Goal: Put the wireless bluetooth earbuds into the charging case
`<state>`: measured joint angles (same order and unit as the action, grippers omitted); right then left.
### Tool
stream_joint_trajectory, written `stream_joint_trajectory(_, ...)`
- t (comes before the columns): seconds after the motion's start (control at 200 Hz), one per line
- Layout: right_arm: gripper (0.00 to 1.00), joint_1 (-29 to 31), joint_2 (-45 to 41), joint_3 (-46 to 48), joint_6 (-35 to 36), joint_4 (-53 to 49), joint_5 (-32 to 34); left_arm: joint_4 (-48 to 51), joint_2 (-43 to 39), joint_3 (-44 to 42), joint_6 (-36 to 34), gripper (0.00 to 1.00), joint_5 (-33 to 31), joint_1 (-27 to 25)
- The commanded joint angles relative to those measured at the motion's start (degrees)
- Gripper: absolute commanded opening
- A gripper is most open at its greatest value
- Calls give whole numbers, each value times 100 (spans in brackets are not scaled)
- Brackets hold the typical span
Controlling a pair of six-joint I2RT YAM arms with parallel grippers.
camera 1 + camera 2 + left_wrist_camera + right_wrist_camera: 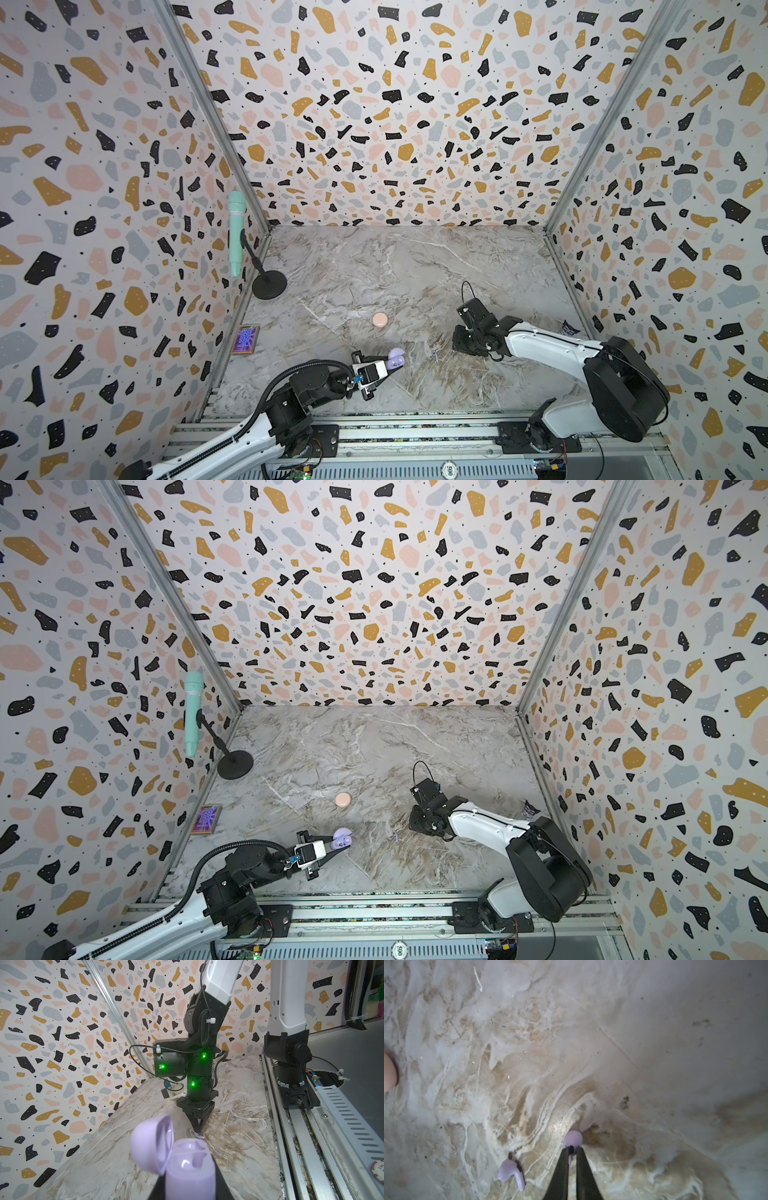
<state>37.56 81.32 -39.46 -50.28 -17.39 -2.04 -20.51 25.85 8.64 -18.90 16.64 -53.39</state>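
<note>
My left gripper (pixel 390 366) is shut on a lavender charging case (pixel 395 359), lid swung open, near the table's front middle. In the left wrist view the case (pixel 188 1165) shows its hollow earbud wells between my black fingers (pixel 220 1187). My right gripper (pixel 572 1150) points down at the marble, shut on a lavender earbud (pixel 572 1139) that sits at table level. A second lavender earbud (pixel 509 1171) lies loose beside it, also seen in a top view as an earbud (pixel 435 356) just left of the right wrist. A closed pink case (pixel 380 319) rests mid-table.
A mint microphone (pixel 237 232) on a black stand (pixel 269 285) occupies the back left corner. A small colourful card (pixel 245 339) leans at the left wall. A dark purple scrap (pixel 568 328) lies by the right wall. The metal rail (pixel 415 432) runs along the front.
</note>
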Motion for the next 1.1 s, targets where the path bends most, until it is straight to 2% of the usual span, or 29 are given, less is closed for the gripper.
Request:
stream_joint_trajectory(0.0,14,-20,-50,38,128,-323,17,-137,-3,155,-61,0,40,-14)
stream_joint_trajectory(0.205,17,-20,113,-153,252,-464,145,-137,10,166,-71,0,43,-23)
stream_joint_trajectory(0.601,17,-20,275,-226,388,-362,159,-137,-7,155,-70,0,57,-24)
stream_joint_trajectory(1.096,14,-19,140,111,585,135,-206,-128,24,156,-53,0,98,-31)
